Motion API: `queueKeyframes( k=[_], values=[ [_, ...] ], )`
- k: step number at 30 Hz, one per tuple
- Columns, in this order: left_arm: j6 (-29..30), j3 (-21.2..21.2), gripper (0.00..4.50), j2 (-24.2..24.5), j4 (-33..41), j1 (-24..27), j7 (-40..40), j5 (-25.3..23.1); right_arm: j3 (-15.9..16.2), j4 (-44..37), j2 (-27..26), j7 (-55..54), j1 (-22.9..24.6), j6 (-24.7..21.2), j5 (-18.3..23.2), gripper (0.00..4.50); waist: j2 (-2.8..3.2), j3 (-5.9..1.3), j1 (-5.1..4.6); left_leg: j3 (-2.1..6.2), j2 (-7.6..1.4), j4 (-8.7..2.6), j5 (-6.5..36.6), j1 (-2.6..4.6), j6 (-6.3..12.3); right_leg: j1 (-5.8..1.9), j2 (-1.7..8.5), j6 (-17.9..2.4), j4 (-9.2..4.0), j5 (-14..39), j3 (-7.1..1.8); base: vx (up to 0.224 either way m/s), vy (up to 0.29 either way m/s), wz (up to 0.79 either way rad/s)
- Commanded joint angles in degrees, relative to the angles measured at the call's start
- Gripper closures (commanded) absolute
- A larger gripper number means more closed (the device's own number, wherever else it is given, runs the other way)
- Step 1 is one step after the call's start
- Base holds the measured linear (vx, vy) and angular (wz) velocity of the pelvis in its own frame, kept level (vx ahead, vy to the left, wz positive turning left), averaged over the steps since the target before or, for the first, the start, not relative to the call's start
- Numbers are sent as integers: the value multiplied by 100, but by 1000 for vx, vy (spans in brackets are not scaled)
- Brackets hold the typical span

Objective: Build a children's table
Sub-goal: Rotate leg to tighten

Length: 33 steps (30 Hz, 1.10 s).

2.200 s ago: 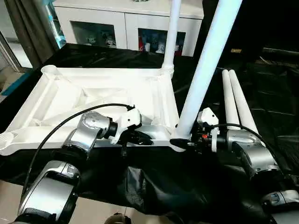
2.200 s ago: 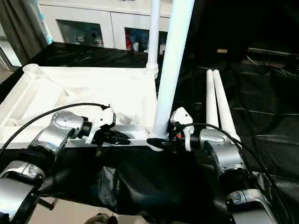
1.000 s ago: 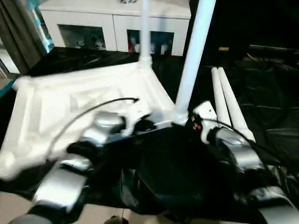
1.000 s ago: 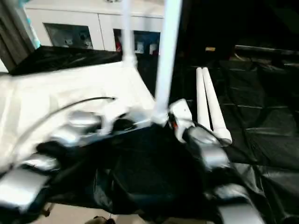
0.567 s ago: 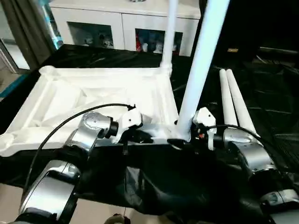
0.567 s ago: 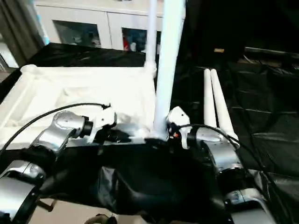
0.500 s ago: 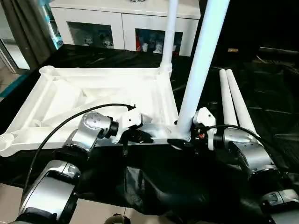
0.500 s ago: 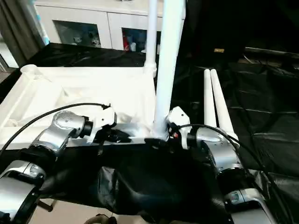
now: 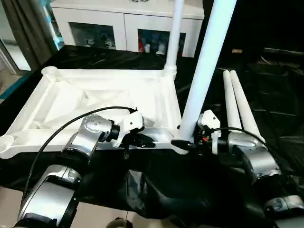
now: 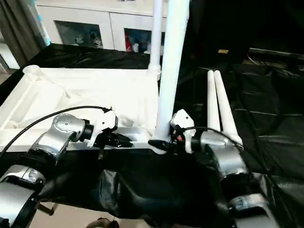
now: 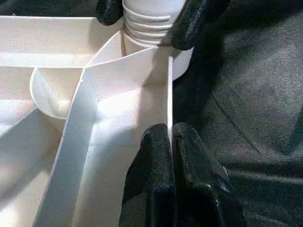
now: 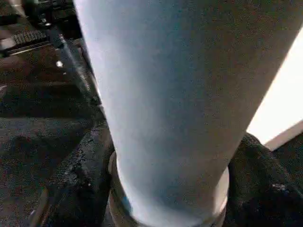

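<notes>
seating the near-right leg (image 9: 204, 71) squarely looks like the step in hand: best kept plumb over its corner socket, turned or pressed evenly, with the tabletop (image 9: 95, 102) pinned so nothing skids.

left eye view: tabletop lying underside up on black sheeting (image 9: 156, 190), one leg already upright (image 9: 175, 33) at the far-right corner, two spare legs (image 9: 237, 102) flat to the right. left gripper (image 9: 145, 141) at the near rim, right gripper (image 9: 183, 145) at the foot of the near-right leg. leg tops cut off by the frame; white cabinet (image 9: 123, 23) behind.

right eye view: same layout; the socket under the near-right leg hidden by the gripper and leg.

left wrist view: left gripper (image 11: 171, 156) pinched tight on the thin rim of the tabletop, fingers meeting across it; beyond, the ridged foot of the leg flanked by two black fingertips (image 11: 194, 23).

right wrist view: leg (image 12: 175, 104) very close, black fingers (image 12: 80, 175) either side of its base, about it without a clearly firm clamp. how deep the foot sits in the socket hard to judge.
</notes>
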<state>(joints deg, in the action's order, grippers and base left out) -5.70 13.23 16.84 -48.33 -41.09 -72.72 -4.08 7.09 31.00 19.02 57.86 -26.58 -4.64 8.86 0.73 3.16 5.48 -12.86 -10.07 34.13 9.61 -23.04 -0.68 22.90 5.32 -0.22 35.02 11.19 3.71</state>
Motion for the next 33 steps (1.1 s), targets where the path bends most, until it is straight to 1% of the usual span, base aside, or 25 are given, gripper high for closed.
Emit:
queueKeyframes(
  k=[1, 2, 3, 4, 5, 6, 8, 9, 10, 12, 13, 14, 15, 16, 19, 20, 22, 24, 25, 26, 28, 29, 31, 32, 33],
  values=[
    [-31, -141, 450, -336, -135, -240, 636, 54, -115, 400, -280, -922, 11, -20, -179, 174, -41, -385, -41, 222, -400, -423, 1368, 223, 128, -166, 417, -1458, -411, 1021, -273, 0, 0, 0],
    [-18, -161, 450, -427, -287, -331, 992, -32, -223, 536, -423, -1355, -15, -46, -203, 174, -66, -382, -66, 240, -387, -432, 1526, 242, 22, -175, 445, -1418, -449, 1260, -273, 0, 0, 0],
    [1, -188, 450, -523, -426, -422, 1313, -90, -320, 653, -556, -1751, -44, -62, -222, 174, -60, -381, -97, 250, -381, -437, 1566, 233, -52, -174, 447, -1365, -456, 1407, -280, 0, 0, 0],
    [1, -188, 450, -523, -426, -422, 1313, -90, -320, 653, -556, -1751, -44, -62, -222, 174, -65, -377, -98, 250, -378, -440, 1626, 255, -75, -167, 441, -1331, -482, 1499, -278, 0, 0, 0],
    [115, -239, 450, -817, -713, -650, 2046, -180, -606, 951, -945, -2893, -154, -113, -235, 175, -64, -368, -109, 250, -372, -438, 1667, 247, -70, -156, 446, -1282, -497, 1606, -287, 0, 0, 0],
    [185, -262, 450, -949, -814, -740, 2326, -200, -705, 1064, -1105, -3331, -202, -123, -245, 175, -55, -363, -114, 253, -375, -448, 1756, 290, -143, -122, 442, -1240, -521, 1741, -291, 0, 0, 0],
    [295, -277, 450, -1157, -926, -849, 2666, -213, -758, 1197, -1345, -3827, -273, -157, -298, 175, -62, -368, -123, 265, -374, -462, 1724, 277, -189, -145, 439, -1158, -530, 1746, -282, 0, 0, 0],
    [360, -284, 450, -1279, -953, -894, 2800, -196, -733, 1265, -1480, -4024, -327, -118, -353, 175, -33, -372, -116, 261, -370, -454, 1730, 287, -176, -137, 438, -1156, -531, 1698, -287, 0, 0, 0],
    [372, -286, 450, -1300, -957, -901, 2824, -193, -728, 1277, -1504, -4058, -337, -109, -363, 175, -51, -370, -120, 257, -360, -453, 1712, 268, -135, -147, 439, -1157, -531, 1606, -290, 0, 0, 0],
    [433, -268, 450, -1452, -980, -946, 2966, -195, -640, 1362, -1676, -4211, -422, -33, -454, 175, -24, -378, -120, 259, -360, -457, 1656, 249, -91, -158, 432, -1136, -526, 1493, -286, 0, 0, 0],
    [441, -257, 450, -1490, -984, -953, 2990, -201, -600, 1379, -1718, -4211, -447, -2, -480, 175, -37, -377, -125, 256, -354, -457, 1656, 245, -74, -163, 424, -1137, -522, 1466, -282, 0, 0, 0],
    [415, -240, 450, -1534, -982, -945, 2966, -204, -513, 1356, -1766, -4002, -476, 132, -494, 175, -24, -384, -118, 256, -353, -452, 1647, 247, -45, -176, 430, -1146, -520, 1392, -283, 0, 0, 0],
    [394, -238, 450, -1554, -1006, -951, 2972, -209, -491, 1364, -1791, -3948, -493, 193, -507, 119, -24, -383, -115, 258, -358, -452, 1640, 239, -16, -181, 435, -1149, -516, 1360, -283, 0, 0, 0],
    [352, -230, 450, -1548, -1014, -944, 2955, -221, -510, 1343, -1802, -3851, -502, 247, -466, 105, -24, -382, -117, 258, -358, -455, 1632, 240, -1, -183, 425, -1158, -512, 1334, -280, 0, 0, 0],
    [180, -204, 450, -1513, -1088, -940, 2895, -260, -554, 1336, -1798, -3691, -539, 404, -432, 93, -41, -375, -113, 261, -359, -456, 1674, 236, 43, -187, 437, -1145, -525, 1444, -279, 0, 0, 0],
    [27, -157, 450, -1404, -1045, -876, 2658, -278, -618, 1232, -1702, -3360, -539, 432, -288, 82, -54, -374, -105, 263, -363, -454, 1692, 234, 81, -192, 448, -1129, -536, 1505, -283, 0, 0, 0],
    [-48, -133, 450, -1320, -967, -812, 2405, -252, -566, 1082, -1580, -2980, -504, 382, -211, 82, -73, -379, -104, 266, -358, -450, 1625, 207, 127, -219, 445, -1122, -521, 1452, -277, 0, 0, 0],
    [-133, -88, 450, -1200, -846, -725, 2071, -213, -388, 881, -1359, -2496, -421, 370, -208, 82, -68, -395, -84, 253, -367, -429, 1399, 199, 244, -233, 438, -1187, -480, 1114, -275, 0, 0, 0],
    [-153, -43, 450, -1044, -711, -629, 1714, -165, -187, 662, -1065, -1975, -307, 331, -228, 82, -62, -397, -87, 250, -372, -427, 1335, 194, 269, -225, 437, -1219, -466, 1012, -280, 0, 0, 0],
    [-148, -24, 450, -962, -645, -581, 1532, -139, -97, 549, -911, -1704, -249, 291, -227, 82, -66, -410, -53, 235, -375, -399, 1108, 181, 390, -255, 421, -1301, -415, 641, -263, 0, 0, 0],
    [-219, 12, 450, -826, -564, -511, 1246, -109, -27, 332, -705, -1327, -164, 155, -137, 82, -53, -412, -47, 233, -377, -394, 1013, 165, 476, -265, 411, -1368, -387, 463, -253, 0, 0, 0],
    [-324, 42, 450, -626, -476, -421, 846, -67, 66, 31, -403, -788, -42, 4, -30, 82, -64, -422, -44, 224, -376, -377, 934, 158, 537, -274, 402, -1410, -365, 356, -244, 0, 0, 0],
    [-352, 54, 450, -435, -348, -324, 397, 29, 142, -207, -120, -316, 60, -81, 37, 82, -54, -420, -22, 217, -390, -367, 944, 169, 595, -256, 405, -1484, -358, 323, -246, 0, 0, 0],
    [-352, 54, 450, -435, -348, -324, 397, 29, 142, -207, -120, -316, 60, -81, 37, 82, -51, -419, -23, 216, -395, -369, 979, 178, 584, -250, 404, -1507, -357, 360, -244, 0, 0, 0],
    [-352, 68, 450, -245, -218, -237, -21, 112, 170, -391, 101, 106, 127, -203, 125, 82, -51, -414, -17, 216, -401, -374, 1047, 183, 543, -249, 414, -1527, -372, 475, -247, 0, 0, 0]
  ],
)
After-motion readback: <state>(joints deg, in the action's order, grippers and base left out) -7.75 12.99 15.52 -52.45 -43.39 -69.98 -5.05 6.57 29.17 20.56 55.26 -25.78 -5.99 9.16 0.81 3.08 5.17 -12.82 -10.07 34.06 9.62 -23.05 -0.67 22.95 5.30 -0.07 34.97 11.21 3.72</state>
